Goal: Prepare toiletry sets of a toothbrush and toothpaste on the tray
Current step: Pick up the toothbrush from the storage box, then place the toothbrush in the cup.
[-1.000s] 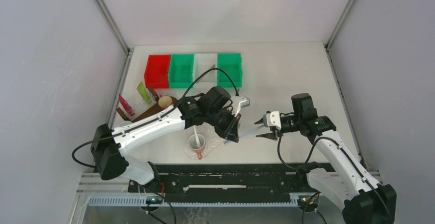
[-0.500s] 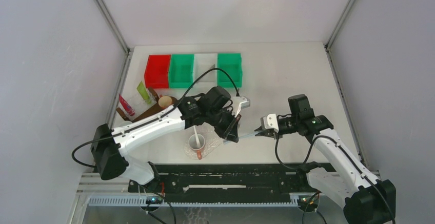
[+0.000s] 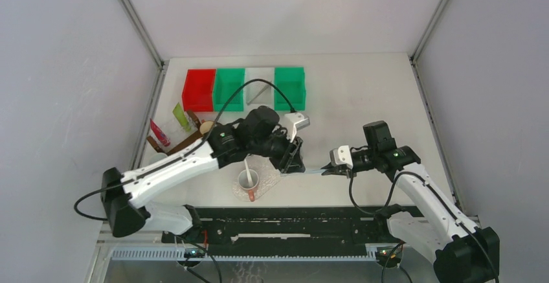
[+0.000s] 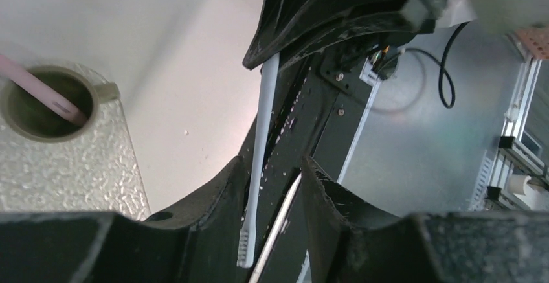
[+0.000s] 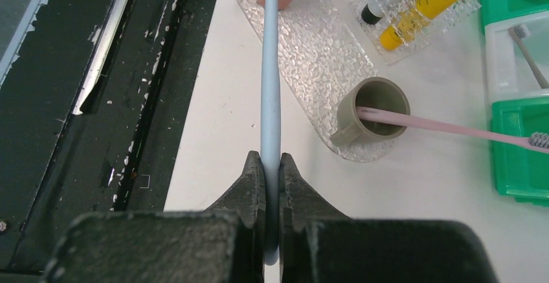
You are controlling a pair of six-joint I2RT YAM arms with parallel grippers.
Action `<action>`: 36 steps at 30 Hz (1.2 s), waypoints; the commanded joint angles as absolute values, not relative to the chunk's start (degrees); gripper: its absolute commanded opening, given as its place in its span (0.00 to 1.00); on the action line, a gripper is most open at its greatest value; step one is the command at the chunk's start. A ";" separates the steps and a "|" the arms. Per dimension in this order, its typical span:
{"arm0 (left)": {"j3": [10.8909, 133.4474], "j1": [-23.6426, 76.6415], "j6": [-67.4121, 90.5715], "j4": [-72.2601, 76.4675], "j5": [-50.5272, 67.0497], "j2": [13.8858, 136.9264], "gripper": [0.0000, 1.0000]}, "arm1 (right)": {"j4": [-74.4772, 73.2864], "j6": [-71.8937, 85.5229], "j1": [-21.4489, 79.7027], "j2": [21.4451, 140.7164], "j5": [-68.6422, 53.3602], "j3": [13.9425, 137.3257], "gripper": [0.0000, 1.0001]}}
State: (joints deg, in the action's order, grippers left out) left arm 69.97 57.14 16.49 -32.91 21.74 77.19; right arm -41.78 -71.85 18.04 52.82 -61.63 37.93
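Right wrist view: a slim pale-blue plastic toothbrush [image 5: 270, 69] is clamped at its handle end in the right gripper [image 5: 271, 173], pointing straight ahead. Its bristled head sits between the spread-apart fingers of the left gripper [image 4: 272, 163]. Ahead and right of the right gripper, an olive mug [image 5: 355, 142] holding a pink toothbrush [image 5: 447, 126] stands on a clear textured tray [image 5: 311, 56].

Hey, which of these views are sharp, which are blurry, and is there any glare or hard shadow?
Top external: even, soft light, no glare, faint shadows on the table. Left wrist: the left tool is dark and out of focus, the background beyond the pale blue toothbrush fairly sharp. Right wrist: the right tool is dark and slightly soft; the clear textured tray is crisp.
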 commanded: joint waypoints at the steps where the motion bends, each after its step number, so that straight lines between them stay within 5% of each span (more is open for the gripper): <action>1: 65.05 57.39 15.95 -21.44 18.65 67.69 0.44 | -42.19 -73.13 17.60 51.75 -65.25 40.46 0.00; 8: 51.07 57.35 15.29 -1.37 14.26 52.27 0.66 | -43.15 -71.13 16.55 51.51 -67.58 41.85 0.00; 14: 38.04 57.30 19.46 16.08 11.36 43.93 0.99 | -39.99 -62.88 15.14 51.02 -70.36 42.53 0.00; 25: 28.03 56.89 30.07 27.11 -1.34 39.08 1.00 | -26.32 -38.18 10.54 49.57 -73.19 42.51 0.00; 36: 25.62 56.56 44.18 43.39 0.34 47.26 0.96 | -19.62 -27.67 10.28 50.50 -72.12 41.98 0.00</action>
State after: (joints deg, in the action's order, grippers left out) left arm 24.64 56.82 37.41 34.72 0.32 44.31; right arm -24.82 -33.50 10.52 50.54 -71.24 40.27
